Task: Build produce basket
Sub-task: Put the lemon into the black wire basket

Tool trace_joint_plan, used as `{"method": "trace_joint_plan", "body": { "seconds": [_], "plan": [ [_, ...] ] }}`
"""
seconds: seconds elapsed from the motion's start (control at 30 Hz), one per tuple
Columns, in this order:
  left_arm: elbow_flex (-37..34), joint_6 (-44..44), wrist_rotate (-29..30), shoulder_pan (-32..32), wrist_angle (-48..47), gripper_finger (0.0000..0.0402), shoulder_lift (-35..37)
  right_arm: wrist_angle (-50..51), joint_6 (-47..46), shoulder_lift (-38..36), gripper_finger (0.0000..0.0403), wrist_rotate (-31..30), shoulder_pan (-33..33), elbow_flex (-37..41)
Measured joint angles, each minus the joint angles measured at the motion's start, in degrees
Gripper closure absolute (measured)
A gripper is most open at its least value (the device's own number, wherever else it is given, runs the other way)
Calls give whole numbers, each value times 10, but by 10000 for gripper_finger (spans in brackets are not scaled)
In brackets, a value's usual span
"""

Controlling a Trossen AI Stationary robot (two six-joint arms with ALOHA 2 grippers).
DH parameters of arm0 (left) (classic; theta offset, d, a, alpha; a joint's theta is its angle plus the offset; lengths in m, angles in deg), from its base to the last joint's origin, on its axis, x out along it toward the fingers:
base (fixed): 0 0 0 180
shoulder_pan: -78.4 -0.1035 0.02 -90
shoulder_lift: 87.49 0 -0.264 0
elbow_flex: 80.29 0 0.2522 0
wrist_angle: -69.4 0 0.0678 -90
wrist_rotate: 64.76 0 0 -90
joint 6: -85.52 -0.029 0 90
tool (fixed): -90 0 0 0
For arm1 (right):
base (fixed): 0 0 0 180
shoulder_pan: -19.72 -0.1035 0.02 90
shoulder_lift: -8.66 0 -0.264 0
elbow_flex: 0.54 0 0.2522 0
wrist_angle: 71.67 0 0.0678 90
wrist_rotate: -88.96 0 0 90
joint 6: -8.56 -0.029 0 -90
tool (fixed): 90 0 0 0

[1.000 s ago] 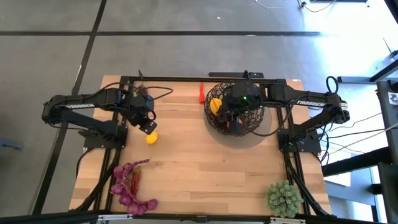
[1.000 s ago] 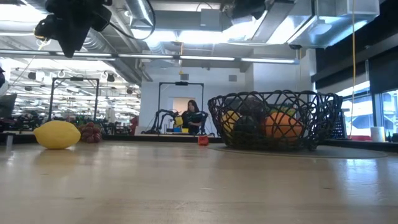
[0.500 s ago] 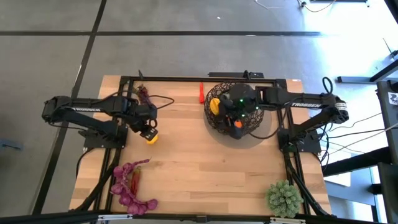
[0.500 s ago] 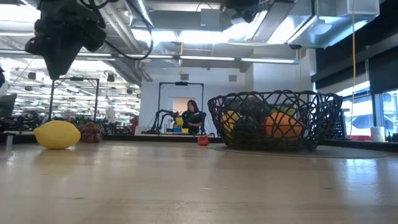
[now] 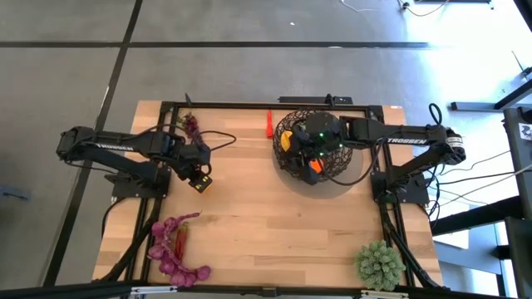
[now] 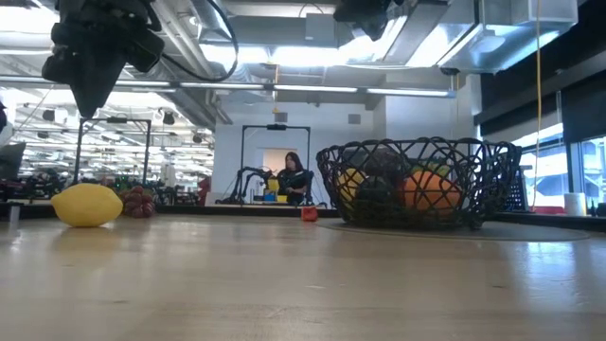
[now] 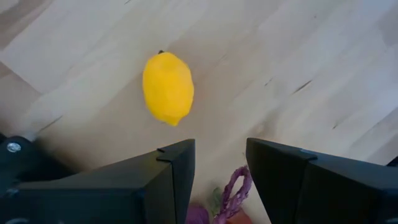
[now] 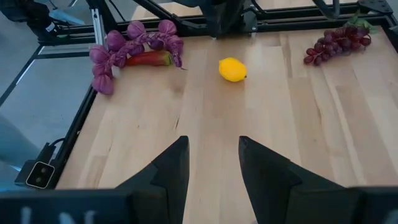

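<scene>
The left gripper [image 5: 199,178] is hovering above the lemon [image 7: 168,88], fingers apart and empty. The right gripper [image 5: 313,152] is hanging over the basket [image 5: 287,162], fingers apart, holding nothing. The basket is sitting at 1 o'clock on the table [image 5: 274,224].

one lemon [image 7: 168,88], one basket [image 6: 417,182], two arms

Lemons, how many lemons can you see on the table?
1. The lemon lies on the wooden table, right under the left gripper, outside the basket. Yellow fruit shows inside the basket too, but I can't tell if any is a lemon.
</scene>
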State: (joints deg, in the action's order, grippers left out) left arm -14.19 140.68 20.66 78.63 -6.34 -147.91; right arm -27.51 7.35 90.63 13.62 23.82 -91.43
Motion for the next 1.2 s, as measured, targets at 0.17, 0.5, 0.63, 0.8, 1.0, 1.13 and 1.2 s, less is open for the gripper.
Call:
{"method": "trace_joint_plan", "body": {
  "seconds": [0.17, 0.5, 0.63, 0.8, 1.0, 1.13, 1.2],
  "plan": [
    [0, 12, 0, 2, 2, 268, 0, 0, 0, 0, 264, 0, 0, 0],
    [0, 16, 1, 2, 9, 268, 0, 1, 0, 0, 264, 0, 0, 0],
    [0, 18, 11, 2, 14, 257, 0, 1, 1, 0, 264, 0, 0, 0],
    [0, 18, 13, 2, 16, 205, 0, 1, 1, 0, 264, 0, 0, 0],
    [-23, 18, 21, 10, 23, 134, -1, 1, 0, 0, 264, 0, 0, 0],
    [-79, 17, 20, 11, 72, 111, -16, 1, 1, 0, 264, 0, 0, 0],
    [-105, 3, 17, 11, 103, 106, -20, 0, 0, 0, 264, -1, 0, 0]
  ]
}}
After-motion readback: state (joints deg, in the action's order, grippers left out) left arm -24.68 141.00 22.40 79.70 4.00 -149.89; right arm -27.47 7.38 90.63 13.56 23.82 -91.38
